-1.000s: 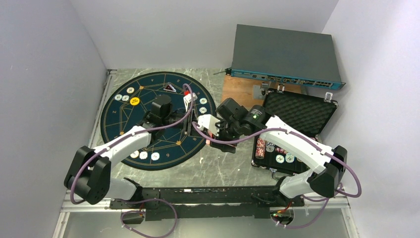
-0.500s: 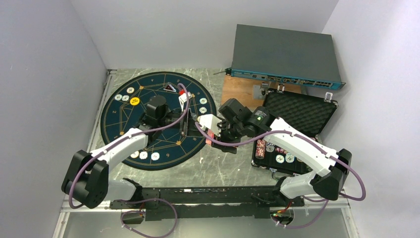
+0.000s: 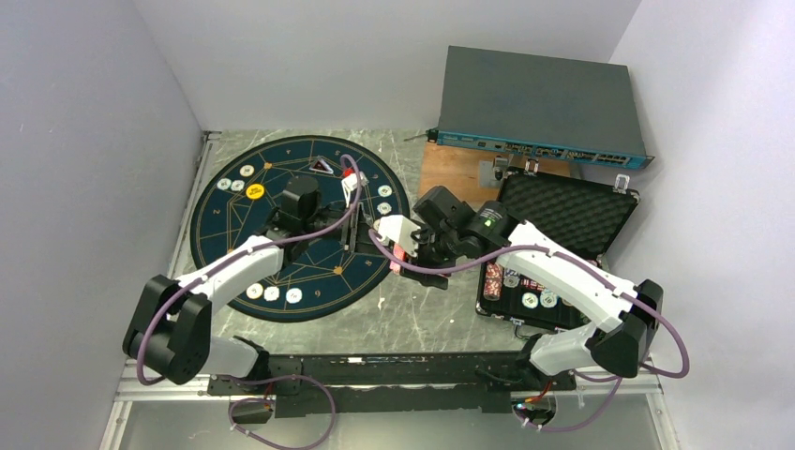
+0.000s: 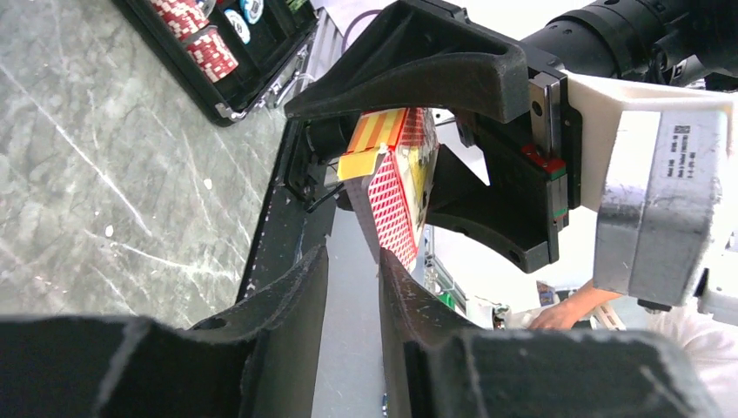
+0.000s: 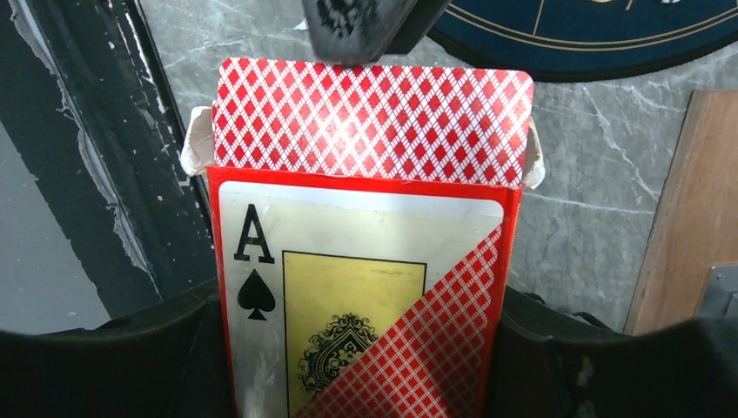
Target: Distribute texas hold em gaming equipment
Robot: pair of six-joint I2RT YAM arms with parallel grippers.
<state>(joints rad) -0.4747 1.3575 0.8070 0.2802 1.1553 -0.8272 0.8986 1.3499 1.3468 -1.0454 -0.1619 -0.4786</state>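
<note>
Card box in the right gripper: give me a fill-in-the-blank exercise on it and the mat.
The right gripper holds a card box showing the ace of ___.
The cards poking out of its open top have ___ patterned backs.
The one bright disc on the navy mat is ___.
Missing: spades, red, yellow.

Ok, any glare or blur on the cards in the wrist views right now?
Right wrist: a pale sheen crosses the middle of the cards, but the pattern is readable; the box is sharp; the left fingers at the top are a blurred dark shape. Left wrist: cards sharp, its own fingers soft and dark, background blown out white.
</note>
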